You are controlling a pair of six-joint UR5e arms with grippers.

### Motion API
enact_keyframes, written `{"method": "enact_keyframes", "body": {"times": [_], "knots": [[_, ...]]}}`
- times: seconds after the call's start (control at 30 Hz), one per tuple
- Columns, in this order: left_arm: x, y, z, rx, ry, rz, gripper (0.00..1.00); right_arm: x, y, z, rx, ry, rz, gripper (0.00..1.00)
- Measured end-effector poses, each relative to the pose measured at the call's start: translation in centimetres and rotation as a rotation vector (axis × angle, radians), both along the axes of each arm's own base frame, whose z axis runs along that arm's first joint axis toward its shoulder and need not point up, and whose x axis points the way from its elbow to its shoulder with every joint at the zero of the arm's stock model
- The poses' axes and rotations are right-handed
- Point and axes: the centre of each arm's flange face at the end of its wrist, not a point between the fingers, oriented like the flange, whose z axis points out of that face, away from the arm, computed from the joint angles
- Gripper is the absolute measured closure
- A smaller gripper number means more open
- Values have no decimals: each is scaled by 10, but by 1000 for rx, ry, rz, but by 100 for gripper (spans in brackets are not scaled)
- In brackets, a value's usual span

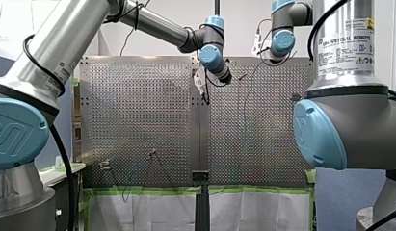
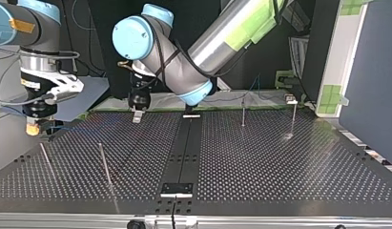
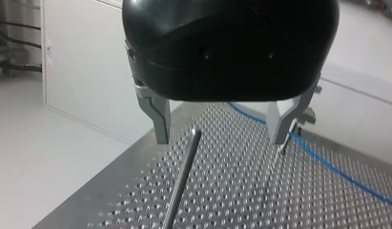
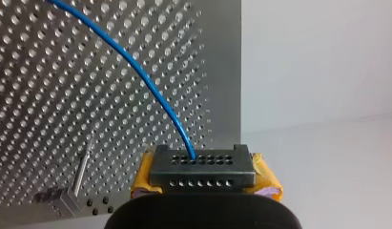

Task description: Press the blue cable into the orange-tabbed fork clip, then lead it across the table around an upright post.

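In the right wrist view the thin blue cable [image 4: 150,86] rises from between the yellow pads [image 4: 267,179] of my right gripper [image 4: 203,164], out of a dark block with holes held there, and runs away over the perforated plate. In the top view that gripper [image 2: 32,129] hangs at the left edge of the table. My left gripper [image 3: 222,131] is open above the plate with nothing between its metal fingers [image 3: 158,119]. An upright post [image 3: 181,179] stands just ahead of it. The blue cable [image 3: 336,167] lies on the plate beyond one finger. I cannot make out an orange-tabbed clip.
Several thin upright posts stand on the table, two [image 2: 105,164] at the top view's left and two [image 2: 243,112] at the far right. A post on a small block [image 4: 81,174] stands beside my right gripper. A dark seam strip [image 2: 184,148] runs down the table's middle.
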Motion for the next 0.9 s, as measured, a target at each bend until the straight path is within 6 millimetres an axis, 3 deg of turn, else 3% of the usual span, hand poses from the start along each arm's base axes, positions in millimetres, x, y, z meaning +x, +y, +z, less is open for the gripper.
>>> {"method": "enact_keyframes", "body": {"times": [0.9], "knots": [[6, -38, 23, -406, -23, -280, 1, 33, 17, 2, -3, -5, 153, 100]]}}
